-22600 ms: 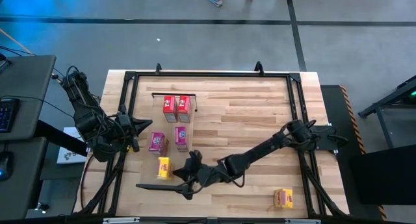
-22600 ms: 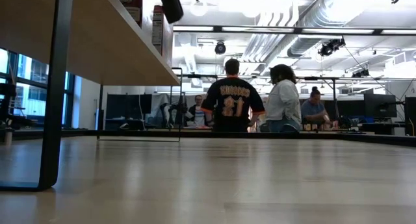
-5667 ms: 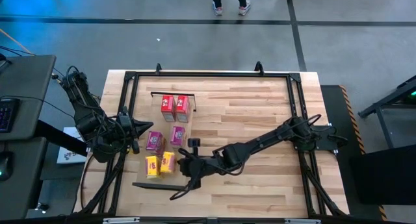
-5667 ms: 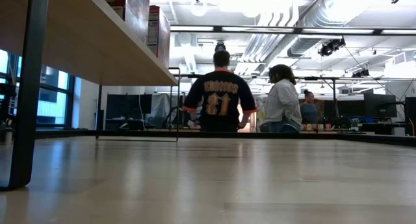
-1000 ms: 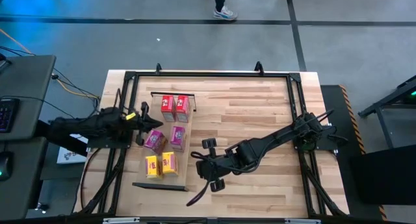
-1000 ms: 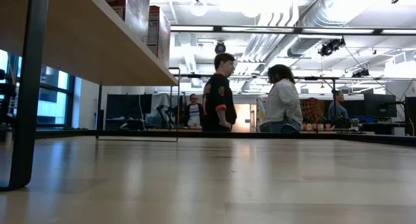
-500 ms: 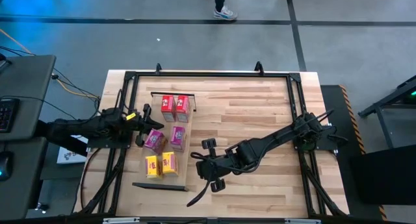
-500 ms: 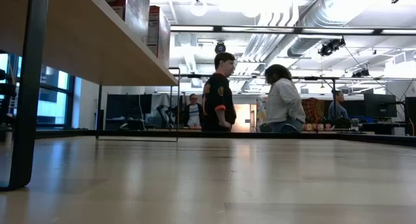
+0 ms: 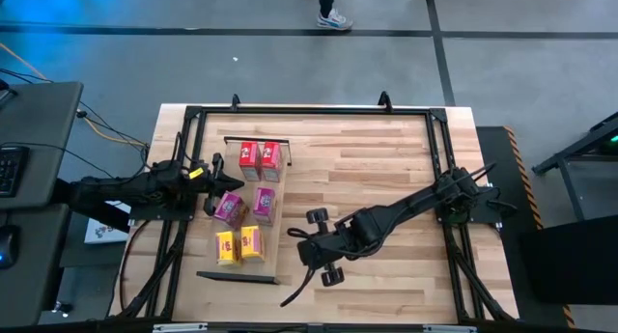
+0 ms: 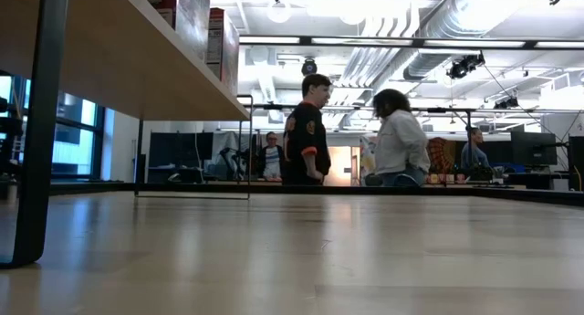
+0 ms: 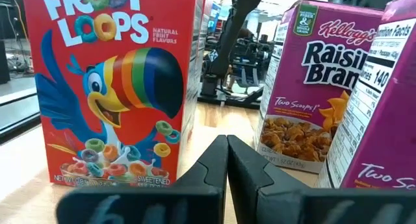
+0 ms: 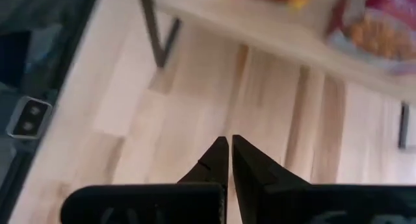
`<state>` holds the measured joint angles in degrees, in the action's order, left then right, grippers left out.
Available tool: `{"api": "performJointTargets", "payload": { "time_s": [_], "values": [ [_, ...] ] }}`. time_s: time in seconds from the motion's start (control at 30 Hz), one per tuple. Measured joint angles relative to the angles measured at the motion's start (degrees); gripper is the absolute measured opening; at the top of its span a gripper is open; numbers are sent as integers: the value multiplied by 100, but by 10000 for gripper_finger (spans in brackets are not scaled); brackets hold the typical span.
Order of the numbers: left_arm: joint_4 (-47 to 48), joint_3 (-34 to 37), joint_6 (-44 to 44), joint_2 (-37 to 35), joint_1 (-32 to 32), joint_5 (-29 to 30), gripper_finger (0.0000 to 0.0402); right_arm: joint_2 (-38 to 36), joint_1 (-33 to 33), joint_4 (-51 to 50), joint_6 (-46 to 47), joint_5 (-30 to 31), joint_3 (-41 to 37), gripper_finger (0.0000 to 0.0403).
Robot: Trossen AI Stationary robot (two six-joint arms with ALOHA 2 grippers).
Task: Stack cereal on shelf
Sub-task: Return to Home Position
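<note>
The right end effector (image 9: 297, 238) has slid a little toward the picture's right over the last half second, away from the shelf (image 9: 271, 266). The left end effector (image 9: 219, 184) has not shifted.

All the cereal (image 9: 249, 242) is on the shelf, left of centre in the high view, in three pairs by colour: reds (image 9: 262, 155) uppermost, pinks (image 9: 265, 204) below them, yellows (image 9: 226, 246) lowest. No box is left on the bare tabletop (image 9: 386, 159), which is likely why the right arm is backing out. Its fingers are pressed together on nothing (its wrist view shows only boards and a shelf leg past them), a tidy way to travel close by the stack.

The left end effector is also closed and empty. It reaches in from the shelf's left edge at the gap between the reds and the pinks, and its wrist view has a red box to one side and pink ones to the other. The left pink (image 9: 229, 209) sits skewed against its neighbour, so that arm may be there to square it, though I cannot tell whether it touches.
</note>
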<state>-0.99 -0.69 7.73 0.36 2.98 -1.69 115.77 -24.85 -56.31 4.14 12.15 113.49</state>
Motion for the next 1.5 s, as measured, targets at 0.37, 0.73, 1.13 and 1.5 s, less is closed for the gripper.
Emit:
{"api": "performJointTargets", "payload": {
  "time_s": [0.37, 0.73, 1.13, 1.5],
  "values": [
    [-11, 0, 15, 0, 0, 0, 0, -872, -326, -673, 863, 1155, -576, 0],
    [-11, 0, 13, 0, 0, 0, 0, -4744, -147, 3646, 1398, 800, -6086, 0],
    [-15, 0, 13, 0, 0, -2, 0, -7836, 612, 6610, 405, 549, -9313, 0],
    [-11, 0, 15, 0, -2, -2, 0, -8148, 2508, 6841, 140, -1217, -9665, 0]
  ]
}}
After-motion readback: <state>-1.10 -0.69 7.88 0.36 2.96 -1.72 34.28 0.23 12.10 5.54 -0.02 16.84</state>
